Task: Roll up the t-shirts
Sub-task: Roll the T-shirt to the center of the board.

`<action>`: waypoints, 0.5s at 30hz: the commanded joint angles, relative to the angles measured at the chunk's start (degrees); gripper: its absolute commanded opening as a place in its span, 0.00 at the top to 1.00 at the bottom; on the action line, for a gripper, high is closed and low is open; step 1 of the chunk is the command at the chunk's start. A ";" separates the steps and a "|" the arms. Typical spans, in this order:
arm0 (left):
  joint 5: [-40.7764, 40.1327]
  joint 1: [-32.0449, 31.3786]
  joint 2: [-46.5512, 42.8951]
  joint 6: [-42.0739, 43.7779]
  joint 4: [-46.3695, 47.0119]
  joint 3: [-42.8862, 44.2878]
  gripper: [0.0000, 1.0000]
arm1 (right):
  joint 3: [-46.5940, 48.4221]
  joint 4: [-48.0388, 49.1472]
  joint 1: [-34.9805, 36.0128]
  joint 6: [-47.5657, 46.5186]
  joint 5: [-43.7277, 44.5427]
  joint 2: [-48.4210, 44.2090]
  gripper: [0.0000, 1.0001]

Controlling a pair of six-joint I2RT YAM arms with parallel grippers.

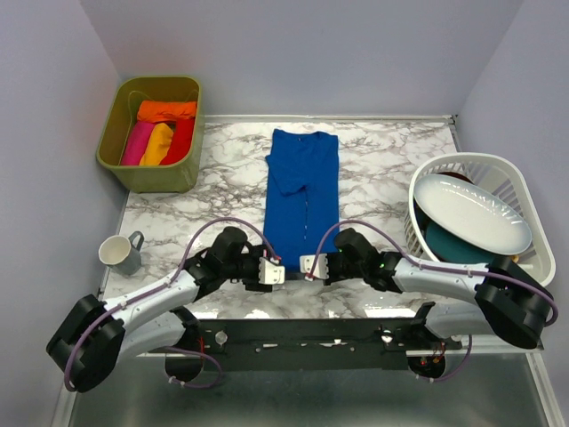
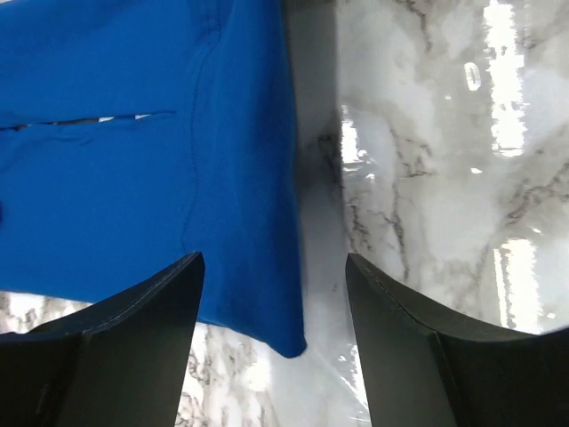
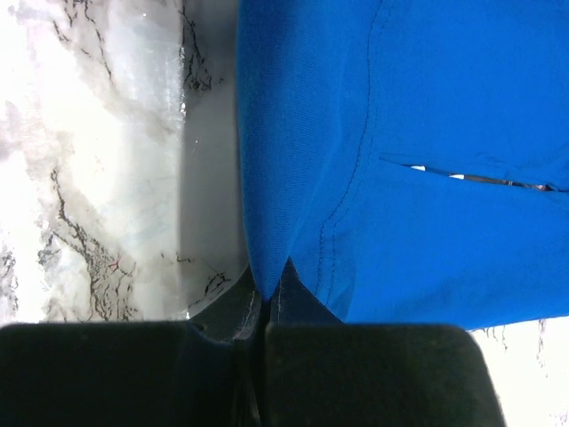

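Note:
A royal-blue t-shirt lies folded into a long narrow strip down the middle of the marble table. My left gripper is open at the strip's near left corner; in the left wrist view that corner of the t-shirt lies between my spread fingers. My right gripper is shut on the near right corner; in the right wrist view the t-shirt's edge is pinched between my closed fingers. Rolled shirts in pink, orange and red lie in the olive bin.
An olive-green bin stands at the back left. A white slatted basket with a white dish stands at the right. A grey mug stands at the left edge.

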 commanded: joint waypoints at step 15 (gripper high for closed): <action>-4.52 -1.19 11.69 1.22 -2.06 5.08 0.83 | -1.80 -3.78 -0.30 1.21 -4.76 -2.52 0.94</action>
